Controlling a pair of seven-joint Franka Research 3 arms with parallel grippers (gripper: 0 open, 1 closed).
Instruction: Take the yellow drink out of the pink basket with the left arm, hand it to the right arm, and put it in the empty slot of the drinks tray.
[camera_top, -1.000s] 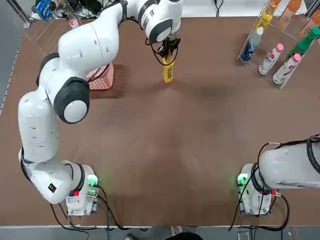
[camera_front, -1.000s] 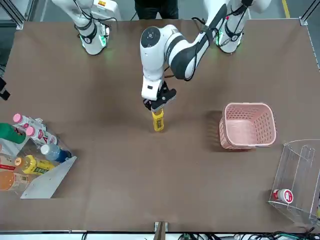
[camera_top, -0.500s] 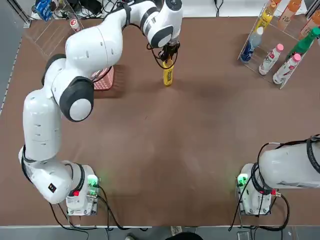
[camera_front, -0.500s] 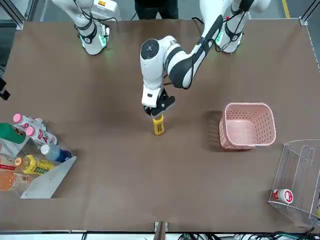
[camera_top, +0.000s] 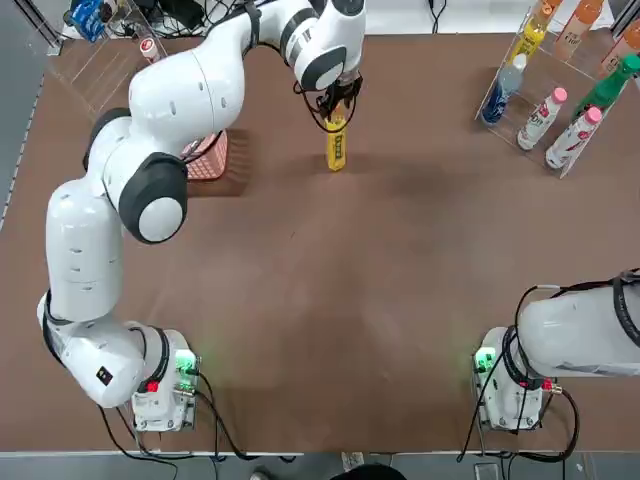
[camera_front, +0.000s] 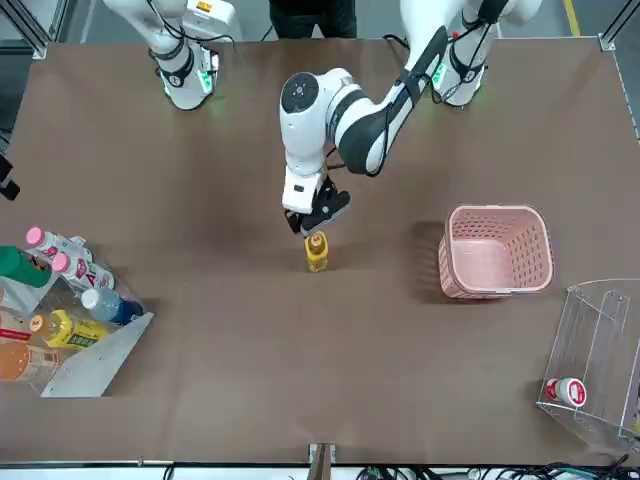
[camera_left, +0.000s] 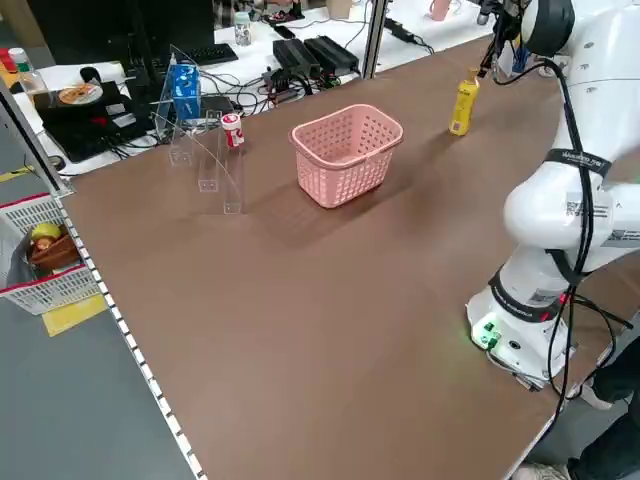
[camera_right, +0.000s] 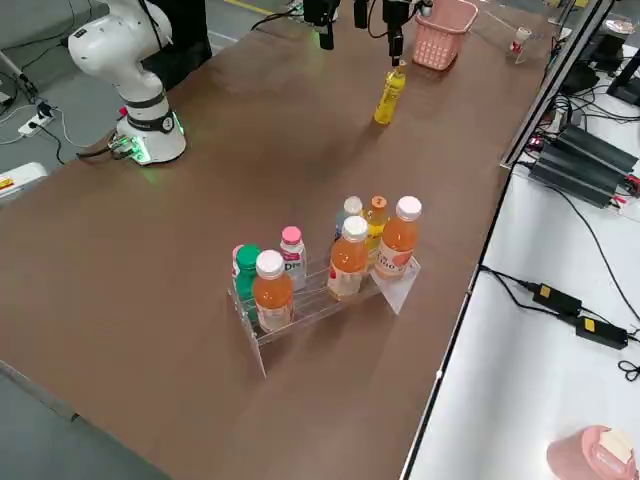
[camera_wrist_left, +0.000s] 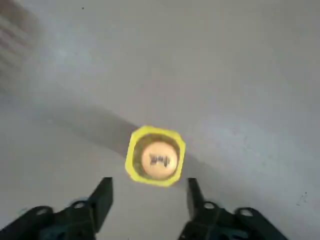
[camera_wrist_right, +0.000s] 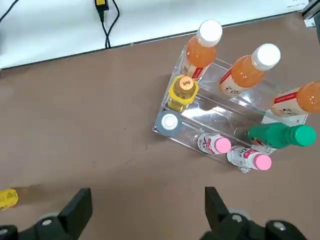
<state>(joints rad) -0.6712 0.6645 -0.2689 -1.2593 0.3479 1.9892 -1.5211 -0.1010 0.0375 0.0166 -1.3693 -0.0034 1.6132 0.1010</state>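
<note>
On the brown table (camera_top: 380, 300), the yellow drink (camera_top: 337, 147) stands upright by itself, out of the pink basket (camera_front: 495, 252).

Just above its cap hangs the left gripper (camera_front: 314, 222), fingers (camera_wrist_left: 102, 199) spread to either side and not touching the bottle. The basket sits well apart from the drink, toward the robot's left. Across the table stands the drinks tray (camera_right: 395, 283), holding orange, pink-capped, green and blue bottles. The right gripper (camera_wrist_right: 145, 210) is parked near its base, jaws wide apart and holding nothing.
</note>
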